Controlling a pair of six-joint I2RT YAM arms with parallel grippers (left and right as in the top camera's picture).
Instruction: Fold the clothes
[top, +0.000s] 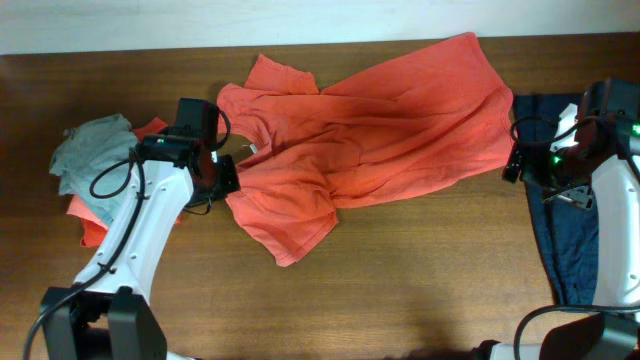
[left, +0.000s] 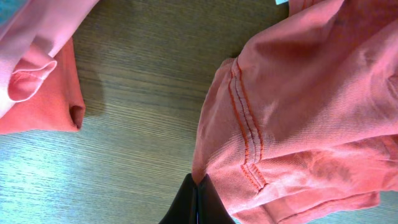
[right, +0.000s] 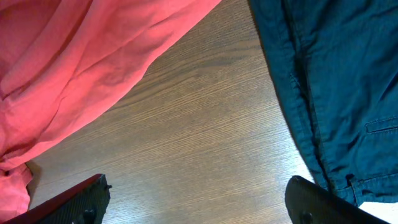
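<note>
Nearest me, my left claw (left: 196, 186) is pressed together on the double-stitched hem of the orange-red T-shirt (top: 370, 130), with a thin pinch of cloth caught at the tips. I judge I hold it there so I can draw that crumpled corner flat or carry it over into a fold. My right claw (right: 198, 190) stands wide apart over the bare table (top: 400, 300) and grips nothing. It sits between the shirt's right side and the navy garment (top: 565, 240) that lies along the table's right edge, placed, I think, to take the shirt's other side. The shirt itself sprawls rumpled across the middle of the table, reaches up to the far edge, and is not yet folded. Towards the left edge, the grey garment (top: 90, 150) lies heaped with the salmon one (top: 90, 225), apart from the shirt I am working on.
</note>
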